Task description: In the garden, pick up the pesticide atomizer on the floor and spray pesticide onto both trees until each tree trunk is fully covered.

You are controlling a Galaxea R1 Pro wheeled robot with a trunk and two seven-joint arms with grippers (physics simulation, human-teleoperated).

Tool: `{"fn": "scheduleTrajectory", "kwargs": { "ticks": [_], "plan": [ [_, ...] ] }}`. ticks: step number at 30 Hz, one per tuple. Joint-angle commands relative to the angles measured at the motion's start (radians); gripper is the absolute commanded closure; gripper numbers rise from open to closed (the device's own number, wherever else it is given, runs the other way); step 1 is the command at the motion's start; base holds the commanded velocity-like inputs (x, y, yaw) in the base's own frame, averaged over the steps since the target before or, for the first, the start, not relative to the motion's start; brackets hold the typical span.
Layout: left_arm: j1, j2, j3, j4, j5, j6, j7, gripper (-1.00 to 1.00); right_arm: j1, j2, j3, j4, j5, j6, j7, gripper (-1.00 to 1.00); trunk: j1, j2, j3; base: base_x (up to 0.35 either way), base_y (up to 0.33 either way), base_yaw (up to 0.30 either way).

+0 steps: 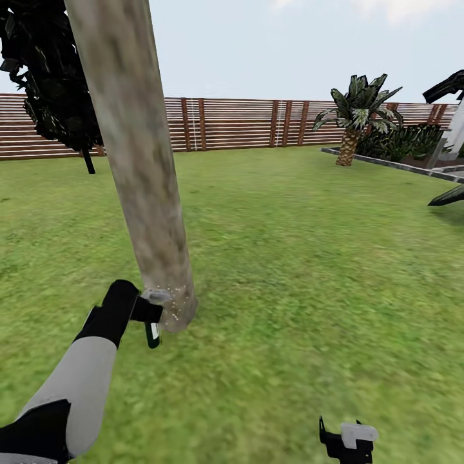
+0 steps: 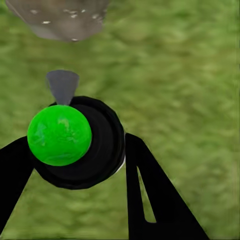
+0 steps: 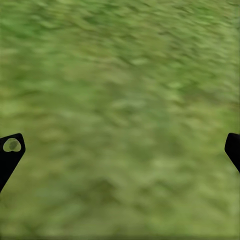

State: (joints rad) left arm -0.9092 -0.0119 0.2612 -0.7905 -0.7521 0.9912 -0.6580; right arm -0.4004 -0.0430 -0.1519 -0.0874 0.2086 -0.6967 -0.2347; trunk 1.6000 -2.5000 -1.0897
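A thick, pale grey-brown tree trunk [image 1: 138,161] leans up from the lawn at left of centre. My left gripper [image 1: 143,314] is at its base, shut on the pesticide atomizer [image 1: 153,330], a dark bottle with a white label and a grey spray head that points at the trunk. Tiny whitish specks of pesticide [image 1: 175,304] dot the bark at the trunk's foot. In the left wrist view the atomizer [image 2: 102,145] sits between the black fingers [image 2: 150,195], a green ball on its top, and the speckled trunk [image 2: 60,17] lies just beyond its nozzle. My right gripper [image 1: 348,439] [image 3: 120,147] hangs open over the grass.
A brown slat fence [image 1: 245,122] closes the lawn at the back. A dark-leaved tree [image 1: 51,84] stands behind the trunk on the left. A short palm [image 1: 354,119] and a grey paved edge [image 1: 399,166] lie far right. Open grass spreads to the right.
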Motion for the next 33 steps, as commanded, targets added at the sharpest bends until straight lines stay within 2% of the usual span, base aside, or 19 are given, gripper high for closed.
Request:
{"fn": "scheduleTrajectory", "kwargs": {
  "ticks": [1,2,4,7,8,9,10,12,14,16,18,22,24,25,28,32,33],
  "plan": [
    [0.000,0.009,0.000,-0.002,0.003,0.001,0.000,1.00,0.000,0.000,0.000,0.000,0.000,0.000,0.000,-1.00,0.000,0.000,0.000,0.000,0.000,0.000],
    [-0.001,0.023,0.001,-0.006,0.005,0.001,0.000,1.00,0.000,0.000,0.000,0.000,0.000,0.000,0.000,-1.00,0.000,0.000,0.000,0.000,0.000,0.000],
    [-0.001,0.072,0.002,-0.021,0.014,0.008,-0.001,1.00,0.000,0.000,0.000,0.000,0.000,0.000,0.000,-1.00,0.000,0.000,0.000,0.000,0.000,0.000],
    [0.000,0.068,0.001,-0.026,0.014,0.010,-0.002,1.00,0.000,0.000,0.000,0.000,0.000,0.000,0.000,-1.00,0.000,0.000,0.000,0.000,0.000,0.000],
    [0.000,0.060,0.001,-0.026,0.014,0.010,-0.002,1.00,0.000,0.000,0.000,0.000,0.000,0.000,0.000,-1.00,0.000,0.000,0.000,0.000,0.000,0.000],
    [-0.005,0.021,-0.004,-0.027,0.009,0.011,-0.002,1.00,0.000,0.000,0.000,0.000,0.000,0.000,0.000,-1.00,0.000,0.000,0.000,0.000,0.000,0.000],
    [-0.009,-0.003,-0.014,-0.028,0.007,0.011,-0.002,1.00,0.000,0.000,0.000,0.000,0.000,0.000,0.000,-1.00,0.000,0.000,0.000,0.000,0.000,0.000],
    [-0.021,-0.033,-0.038,-0.028,0.006,0.018,-0.002,1.00,0.000,0.000,0.000,0.000,0.000,0.000,0.000,-1.00,0.000,0.000,0.000,0.000,0.000,0.000],
    [-0.033,-0.050,-0.063,-0.029,0.007,0.023,-0.002,1.00,0.000,0.000,0.000,0.000,0.000,0.000,0.000,-1.00,0.000,0.000,0.000,0.000,0.000,0.000],
    [-0.040,-0.052,-0.069,-0.029,0.006,0.024,-0.002,1.00,0.000,0.000,0.000,0.000,0.000,-0.001,0.000,-1.00,0.000,0.000,0.000,0.000,0.000,0.000],
    [-0.044,-0.044,-0.069,-0.029,0.005,0.025,-0.002,1.00,0.000,0.000,0.000,0.000,0.000,0.000,0.000,-1.00,0.000,0.000,0.000,0.000,0.000,0.000],
    [-0.046,0.014,-0.063,-0.046,0.009,0.026,-0.003,1.00,0.000,0.000,0.000,0.000,0.000,0.000,0.000,-1.00,0.000,0.000,0.000,-0.152,0.000,0.000],
    [-0.046,0.035,-0.062,-0.061,0.013,0.026,-0.003,1.00,0.000,0.000,0.000,0.000,0.000,0.000,0.000,-1.00,0.000,0.000,0.000,-0.227,0.000,0.000],
    [-0.046,0.035,-0.063,-0.064,0.013,0.026,-0.003,1.00,0.000,0.000,0.000,0.000,0.000,0.000,0.000,-1.00,0.000,0.000,0.000,-0.088,0.000,0.000],
    [-0.047,0.023,-0.067,-0.067,0.013,0.026,-0.003,1.00,0.000,0.000,0.000,0.000,0.000,0.000,0.000,-1.00,0.000,0.000,0.000,-0.035,0.000,0.000],
    [-0.077,-0.048,-0.071,-0.067,0.008,0.026,-0.003,1.00,0.000,0.000,0.000,0.000,0.000,0.000,0.000,-1.00,0.000,0.000,0.000,-0.004,0.000,0.000],
    [-0.084,-0.058,-0.071,-0.067,0.008,0.026,-0.003,1.00,0.000,0.000,0.000,0.000,0.000,0.000,0.000,-1.00,0.000,0.000,0.000,0.000,0.000,0.000]
  ]
}}
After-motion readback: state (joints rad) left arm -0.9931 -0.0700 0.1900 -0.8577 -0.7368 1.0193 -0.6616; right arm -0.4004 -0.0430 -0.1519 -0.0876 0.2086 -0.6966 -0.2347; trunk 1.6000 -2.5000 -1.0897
